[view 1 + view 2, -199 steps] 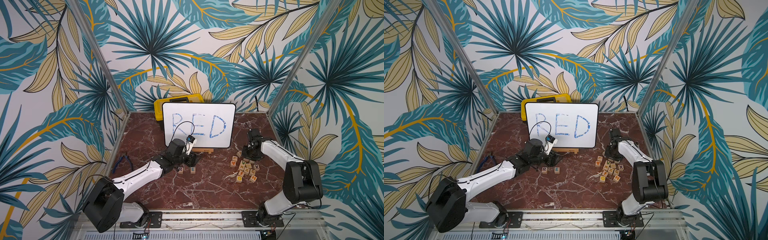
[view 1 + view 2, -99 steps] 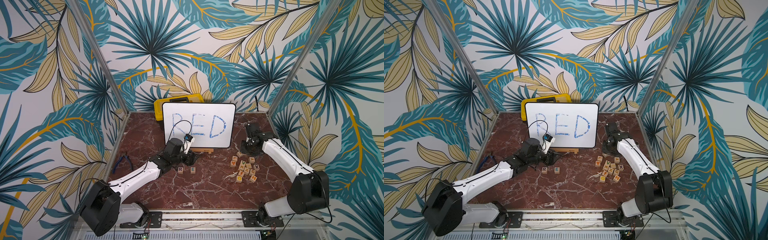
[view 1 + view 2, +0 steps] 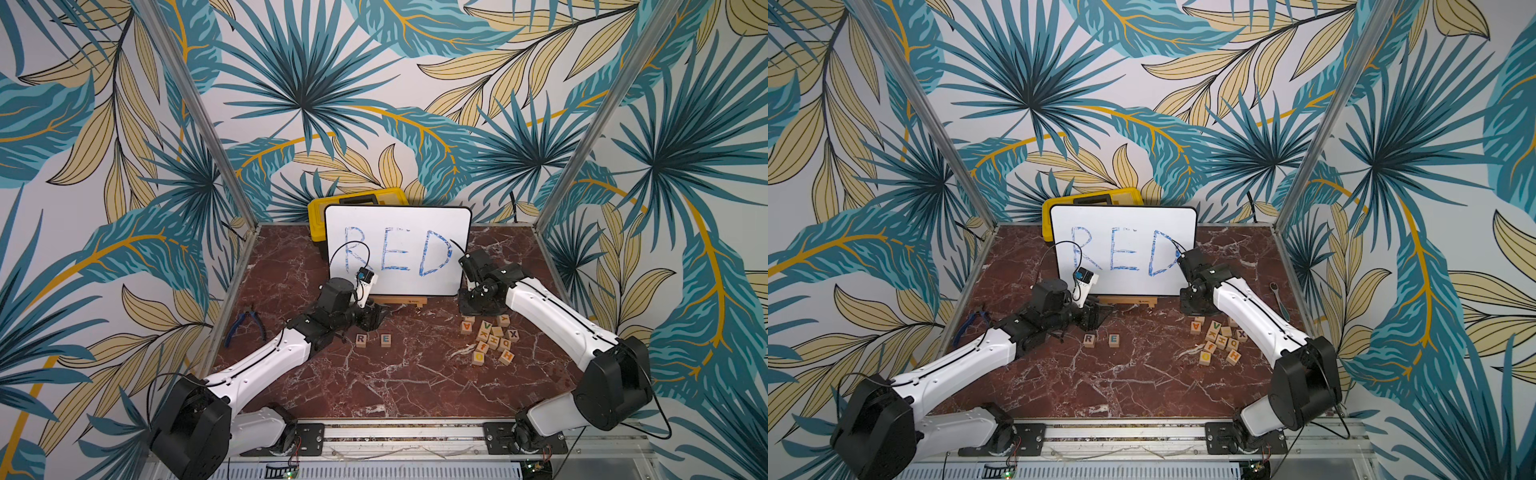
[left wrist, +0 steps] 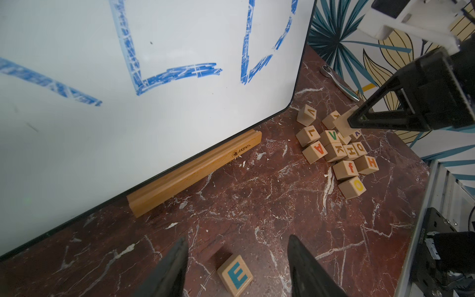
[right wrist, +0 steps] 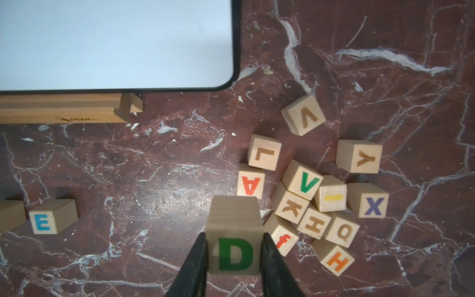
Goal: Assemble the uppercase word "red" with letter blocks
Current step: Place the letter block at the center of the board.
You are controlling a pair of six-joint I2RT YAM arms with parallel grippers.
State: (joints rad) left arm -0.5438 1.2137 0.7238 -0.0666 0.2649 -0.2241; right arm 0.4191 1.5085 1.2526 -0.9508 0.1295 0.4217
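Two letter blocks stand side by side on the marble table: R on the left and E on the right, seen in both top views. My left gripper is open, its fingers apart just behind the E block, touching nothing. My right gripper is shut on the green D block, held above the table by the pile's left edge. In a top view this gripper sits by the board's lower right corner.
A pile of other letter blocks lies right of centre. The white board with RED on it stands in a wooden holder, with a yellow case behind. Blue pliers lie at the left and a ratchet at the right.
My right gripper has swung left toward the board's lower right corner with the D block in it. The left arm has barely shifted.
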